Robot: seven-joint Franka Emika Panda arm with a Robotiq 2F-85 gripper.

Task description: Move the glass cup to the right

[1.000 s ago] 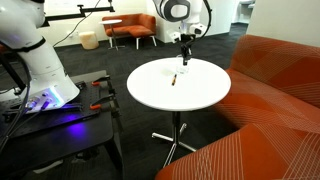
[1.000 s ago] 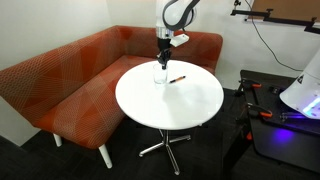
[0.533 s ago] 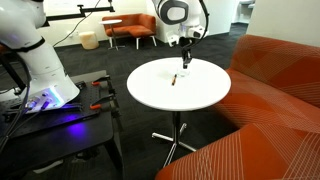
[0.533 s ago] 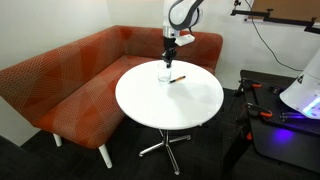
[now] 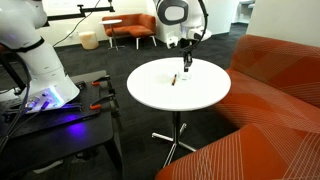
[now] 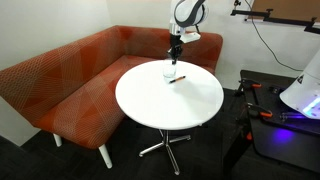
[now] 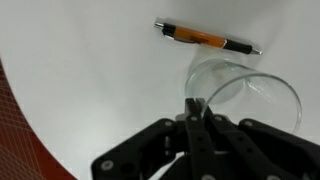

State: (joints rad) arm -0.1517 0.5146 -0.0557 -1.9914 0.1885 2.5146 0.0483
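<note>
Glass, thin-walled and slick: the glass cup (image 7: 243,88) should be light but brittle, so I'd take it by the wall at the rim, with gentle pressure. It is at the far side of the table (image 6: 170,115), just beside an orange-and-black pen (image 7: 205,38). My pincer (image 7: 195,112) looks pressed together on the cup's near wall. The exterior views also show the gripper at the cup. In an exterior view the cup (image 6: 169,69) almost vanishes, but the red sofa (image 6: 60,85) beyond the table shows.

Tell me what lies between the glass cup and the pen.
Nothing: the wrist view shows bare white table between the glass cup and the pen.
</note>
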